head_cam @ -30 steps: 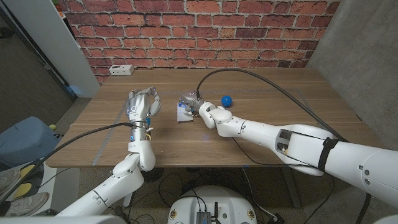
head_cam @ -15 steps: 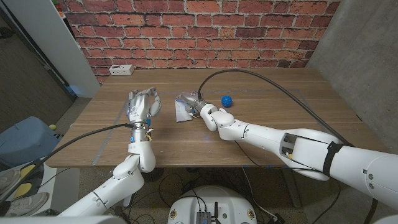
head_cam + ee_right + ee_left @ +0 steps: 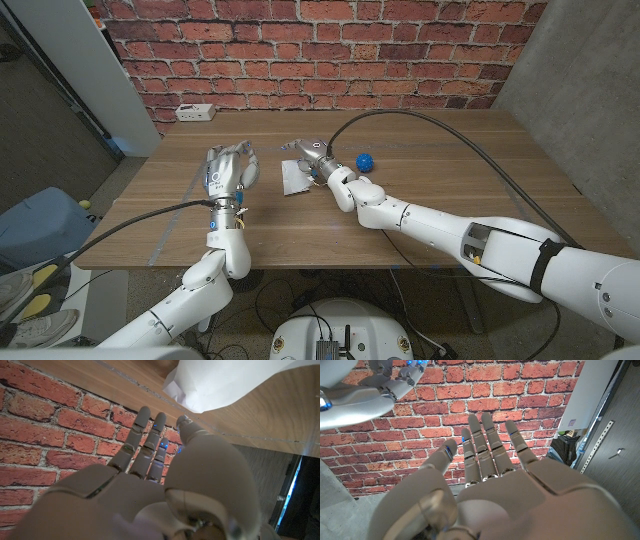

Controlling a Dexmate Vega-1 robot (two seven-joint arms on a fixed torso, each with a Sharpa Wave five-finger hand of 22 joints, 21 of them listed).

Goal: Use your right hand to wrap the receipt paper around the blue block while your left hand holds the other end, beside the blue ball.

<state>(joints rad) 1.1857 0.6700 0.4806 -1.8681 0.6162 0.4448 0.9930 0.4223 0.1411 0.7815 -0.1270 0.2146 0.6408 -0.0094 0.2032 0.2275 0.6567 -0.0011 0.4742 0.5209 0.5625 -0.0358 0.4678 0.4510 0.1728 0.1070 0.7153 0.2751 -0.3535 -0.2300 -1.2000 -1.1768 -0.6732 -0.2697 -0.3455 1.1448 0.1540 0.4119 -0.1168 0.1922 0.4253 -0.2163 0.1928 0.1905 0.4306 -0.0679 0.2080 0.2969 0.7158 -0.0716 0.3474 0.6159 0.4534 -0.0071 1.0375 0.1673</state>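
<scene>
Right hand (image 3: 305, 152) hovers over the desk (image 3: 430, 200), fingers loosely spread and gripping nothing, just past the crumpled receipt paper (image 3: 293, 178) at mid-desk. The blue block can't be made out. Blue ball (image 3: 365, 160) sits at the paper's three o'clock. Left hand (image 3: 228, 168), nine o'clock, fingers apart, empty.

On the table (image 3: 420, 150), the paper (image 3: 293, 177) lies near the middle, between the two hands. The left hand (image 3: 228, 167) stands left of it, a little apart. The right hand (image 3: 307, 152) is just behind the paper, at its far right corner. The ball (image 3: 365, 160) lies right of that hand, near it. A small white box sits at the far left corner, well behind the left hand. A brick wall (image 3: 330, 50) rises behind the table.
</scene>
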